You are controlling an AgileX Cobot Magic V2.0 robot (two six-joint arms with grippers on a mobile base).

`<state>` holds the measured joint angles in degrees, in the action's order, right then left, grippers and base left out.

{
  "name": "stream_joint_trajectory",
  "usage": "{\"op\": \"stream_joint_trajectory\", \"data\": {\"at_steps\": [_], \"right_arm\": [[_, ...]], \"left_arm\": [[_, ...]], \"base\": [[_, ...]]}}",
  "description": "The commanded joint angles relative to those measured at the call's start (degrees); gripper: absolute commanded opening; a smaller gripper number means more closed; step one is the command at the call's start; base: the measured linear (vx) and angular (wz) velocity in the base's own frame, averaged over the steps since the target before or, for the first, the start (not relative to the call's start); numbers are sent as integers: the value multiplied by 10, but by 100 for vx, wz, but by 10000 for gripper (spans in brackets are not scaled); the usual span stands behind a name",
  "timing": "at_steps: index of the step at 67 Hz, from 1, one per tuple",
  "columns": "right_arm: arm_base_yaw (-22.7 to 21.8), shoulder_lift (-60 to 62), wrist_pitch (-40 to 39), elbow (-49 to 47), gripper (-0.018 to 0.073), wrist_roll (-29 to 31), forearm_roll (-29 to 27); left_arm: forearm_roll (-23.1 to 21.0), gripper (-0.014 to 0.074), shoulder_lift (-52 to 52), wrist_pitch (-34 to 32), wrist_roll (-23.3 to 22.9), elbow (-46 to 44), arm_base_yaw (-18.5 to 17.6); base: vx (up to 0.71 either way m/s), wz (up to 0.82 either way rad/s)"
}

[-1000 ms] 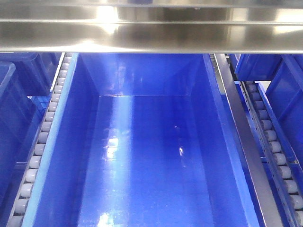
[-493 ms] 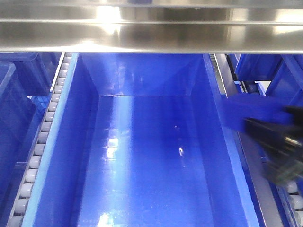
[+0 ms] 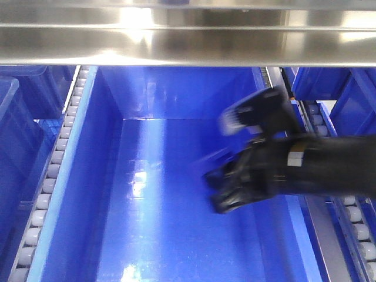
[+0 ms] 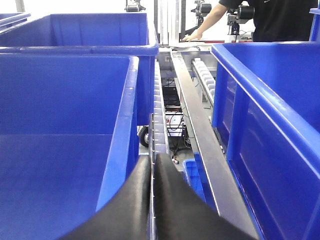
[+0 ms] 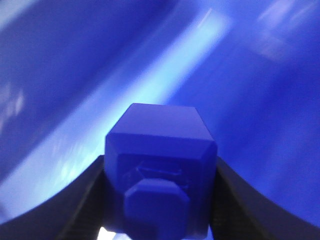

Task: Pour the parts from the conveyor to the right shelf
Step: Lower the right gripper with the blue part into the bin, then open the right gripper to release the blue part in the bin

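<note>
A large blue bin fills the shelf lane in the front view; its floor shows no parts. My right gripper reaches in over it from the right, blurred by motion. In the right wrist view the right gripper is shut on a small blue box-shaped container, held between both fingers above the big bin's glossy floor. What the container holds is hidden. My left gripper is shut and empty, above a roller track between two blue bins. It is out of the front view.
A steel shelf beam spans the top. Roller tracks flank the big bin, with more blue bins at left and right. A steel rail and a person show in the left wrist view.
My right arm came in from the right edge with the blue container and has moved left, from over the bin's right wall to over its middle.
</note>
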<state>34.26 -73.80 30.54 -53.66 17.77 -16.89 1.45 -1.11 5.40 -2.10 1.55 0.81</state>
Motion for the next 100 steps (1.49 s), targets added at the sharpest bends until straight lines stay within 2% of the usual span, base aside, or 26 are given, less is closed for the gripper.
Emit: {"op": "stream_joint_trajectory", "data": {"at_steps": [1, 8, 21, 30, 40, 55, 76, 89, 100], "right_arm": [[8, -39, -1, -50, 28, -3, -6], [10, -95, 31, -88, 36, -12, -5], [10, -191, 105, -168, 85, -67, 23], [10, -242, 146, -217, 178, -92, 40], [10, -278, 174, -255, 334, -118, 41], [10, -297, 168, -277, 487, -120, 41], [10, -283, 141, -275, 494, -132, 57], [10, -245, 101, -275, 494, -167, 81], [10, -215, 57, -262, 494, -169, 86]], "left_arm": [[-4, -6, -4, -42, -4, -15, 1], [-4, -6, -4, -42, -4, -15, 1], [-4, -6, -4, -42, -4, -15, 1], [-4, -6, -4, -42, -4, -15, 1], [-4, -6, -4, -42, -4, -15, 1], [-4, -6, -4, -42, -4, -15, 1], [-4, -6, -4, -42, -4, -15, 1], [-4, -6, -4, -42, -4, -15, 1], [-4, -6, -4, -42, -4, -15, 1]], "base": [[0, 0], [0, 0], [0, 0], [0, 0], [0, 0], [0, 0], [0, 0], [0, 0], [0, 0]]}}
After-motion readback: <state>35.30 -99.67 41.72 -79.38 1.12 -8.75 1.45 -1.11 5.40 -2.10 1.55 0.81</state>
